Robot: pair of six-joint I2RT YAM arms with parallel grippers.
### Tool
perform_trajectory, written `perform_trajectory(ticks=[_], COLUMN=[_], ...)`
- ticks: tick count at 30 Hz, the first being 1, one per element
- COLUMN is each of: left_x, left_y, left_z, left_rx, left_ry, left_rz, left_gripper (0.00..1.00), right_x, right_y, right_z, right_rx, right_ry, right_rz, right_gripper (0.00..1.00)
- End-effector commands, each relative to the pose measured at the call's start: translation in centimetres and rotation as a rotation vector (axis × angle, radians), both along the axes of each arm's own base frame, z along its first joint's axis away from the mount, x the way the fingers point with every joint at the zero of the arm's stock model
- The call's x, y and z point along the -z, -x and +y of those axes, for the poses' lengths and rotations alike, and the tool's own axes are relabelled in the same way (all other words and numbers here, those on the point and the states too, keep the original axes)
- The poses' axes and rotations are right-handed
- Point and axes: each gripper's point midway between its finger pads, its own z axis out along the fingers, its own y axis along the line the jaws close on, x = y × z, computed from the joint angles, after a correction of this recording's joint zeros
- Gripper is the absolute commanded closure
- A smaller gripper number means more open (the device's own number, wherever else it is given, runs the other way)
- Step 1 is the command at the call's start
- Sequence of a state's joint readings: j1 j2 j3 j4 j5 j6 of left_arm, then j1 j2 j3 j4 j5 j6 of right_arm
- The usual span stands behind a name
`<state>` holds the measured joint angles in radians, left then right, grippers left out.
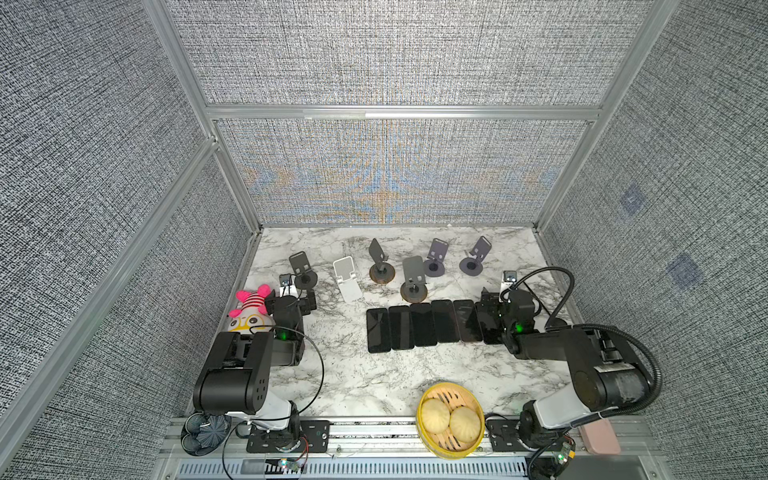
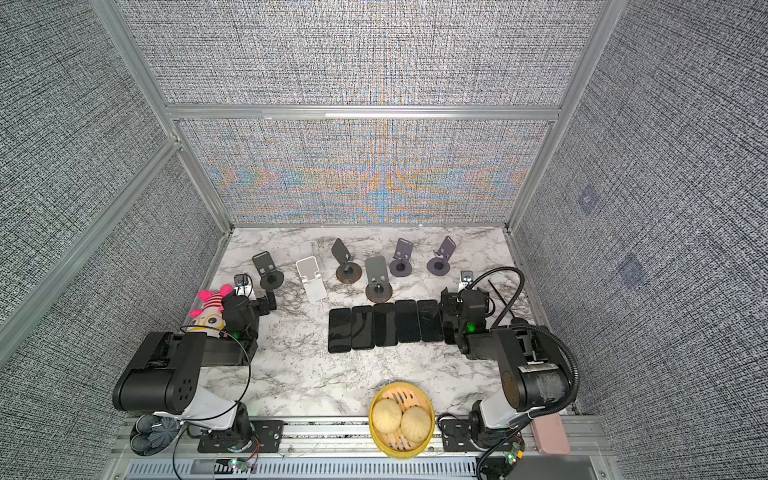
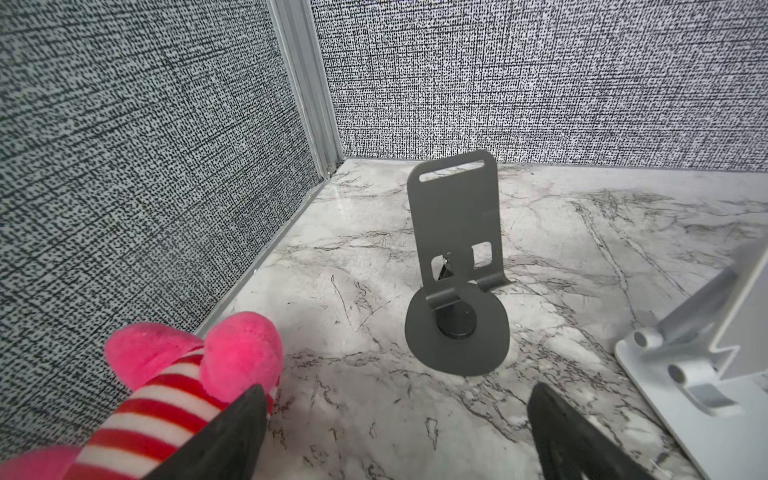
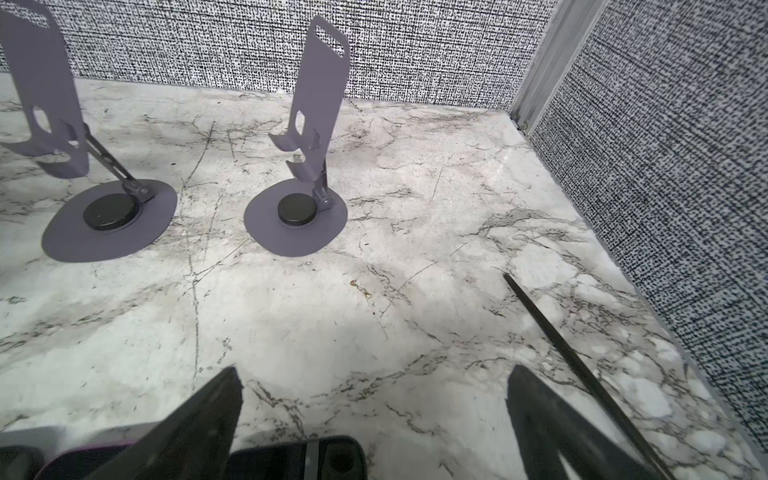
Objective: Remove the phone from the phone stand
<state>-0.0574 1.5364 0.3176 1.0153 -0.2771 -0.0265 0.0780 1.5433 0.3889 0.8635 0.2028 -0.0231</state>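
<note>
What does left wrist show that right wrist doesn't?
Left wrist only: a dark grey stand, a white stand, a pink striped plush. Right wrist only: a purple stand, a second purple stand, a thin black rod, phone ends. Shared: the marble table, every visible stand empty, and an open hand in the foreground: left hand, right hand.

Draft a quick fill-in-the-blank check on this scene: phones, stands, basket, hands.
1. The phones lie ___ in a row on the table.
2. The white stand holds ___ phone.
3. The steamer basket holds ___ buns.
4. The left hand and right hand are both ___.
Missing words: flat; no; two; open.
</note>
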Motion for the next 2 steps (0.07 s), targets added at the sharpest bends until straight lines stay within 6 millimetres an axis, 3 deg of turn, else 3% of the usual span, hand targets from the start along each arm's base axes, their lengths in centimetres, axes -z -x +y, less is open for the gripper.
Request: perform_trajectory(ticks=[1,2], left_x=[-0.14,-0.14], left_y=[-0.10,-0.11], left_z=[-0.04,-0.03], left_rx=[0.002,0.001], left_ry=[0.010,0.011], left_rz=[-0.003,-0.003], left_gripper=[0.01,0.01], right_x=[-0.26,-0.32], right_y=[-0.06,-0.02], right_z=[0.28,0.28], right_rx=[-0.011,-0.012], right_ry=[-0.020,-0.018], right_rz=[-0.010,-0.014], right_gripper=[0.01,0.01])
